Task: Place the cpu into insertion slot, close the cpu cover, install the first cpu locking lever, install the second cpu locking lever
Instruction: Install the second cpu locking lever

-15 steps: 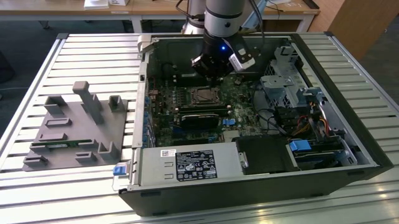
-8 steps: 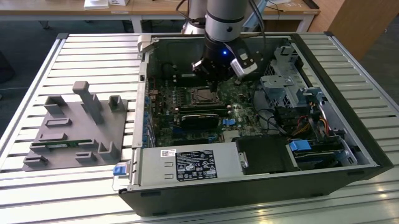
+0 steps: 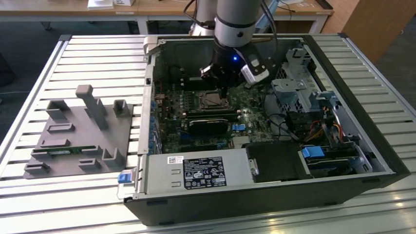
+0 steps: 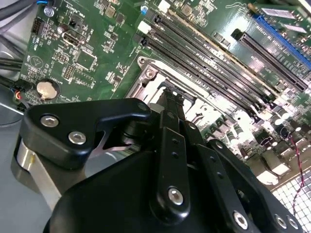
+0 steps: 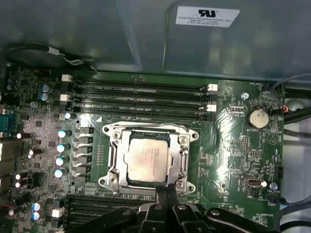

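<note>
The cpu [image 5: 148, 158], a silver-grey square chip, lies flat in the insertion slot [image 5: 111, 180] on the green motherboard. The cpu cover [image 5: 150, 132], a thin silver frame, lies down around the chip's face. My gripper [image 5: 166, 193] hovers at the socket's edge, its two black fingers pressed together with nothing seen between them. In the second wrist view the gripper [image 4: 173, 95] points at the silver socket frame [image 4: 146, 80]. In the exterior view the gripper [image 3: 221, 85] hangs just above the socket [image 3: 209, 100] inside the open computer case.
Long black memory slots [image 5: 141, 94] run beside the socket, and a coin battery [image 5: 258, 117] sits nearby. A black card [image 3: 206, 126], a power supply [image 3: 195, 173], drive bays [image 3: 295, 92] and case walls surround the board. A grey fixture [image 3: 78, 131] stands on the slatted table.
</note>
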### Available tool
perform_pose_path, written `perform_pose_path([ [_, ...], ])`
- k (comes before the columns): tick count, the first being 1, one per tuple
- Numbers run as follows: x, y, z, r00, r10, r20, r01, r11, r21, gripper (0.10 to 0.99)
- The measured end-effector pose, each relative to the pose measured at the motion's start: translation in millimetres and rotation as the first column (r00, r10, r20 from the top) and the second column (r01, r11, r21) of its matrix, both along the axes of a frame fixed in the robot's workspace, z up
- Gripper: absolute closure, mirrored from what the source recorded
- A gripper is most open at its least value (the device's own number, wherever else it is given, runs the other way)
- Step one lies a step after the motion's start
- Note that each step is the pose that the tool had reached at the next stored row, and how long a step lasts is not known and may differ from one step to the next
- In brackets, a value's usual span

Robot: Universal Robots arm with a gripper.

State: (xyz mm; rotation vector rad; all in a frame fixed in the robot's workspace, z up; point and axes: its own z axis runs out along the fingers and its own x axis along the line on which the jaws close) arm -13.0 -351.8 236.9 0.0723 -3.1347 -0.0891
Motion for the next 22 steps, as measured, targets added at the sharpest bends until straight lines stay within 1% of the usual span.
perform_pose_path([
  [2, 0.0, -1.8, -0.6, 1.0, 0.0, -0.0001, 0.0, 1.0, 0.001, 0.98],
  [7, 0.0, -11.6, -1.6, 1.0, 0.0, -0.0002, 0.0, 1.0, 0.003, 0.98],
  [10, -1.0, -15.6, -1.7, 1.0, 0.0, -0.0001, 0.0, 1.0, 0.003, 0.98],
  [14, -5.7, -19.4, -2.2, 1.0, 0.002, -0.0001, -0.002, 1.0, 0.003, 0.98],
  [15, -11.1, -20.9, -2.6, 1.0, 0.002, -0.0001, -0.002, 1.0, 0.003, 0.98],
  [16, -14.1, -21.1, -2.8, 1.0, 0.002, -0.0001, -0.002, 1.0, 0.003, 0.98],
  [20, -14.6, -21.3, -2.8, 1.0, 0.003, -0.0003, -0.003, 1.0, 0.004, 0.98],
  [21, -14.6, -21.3, -2.8, 1.0, 0.002, -0.0002, -0.002, 1.0, 0.008, 0.98],
  [22, -14.6, -21.2, -3.0, 1.0, 0.002, 0.0, -0.002, 0.9999, 0.015, 0.98],
])
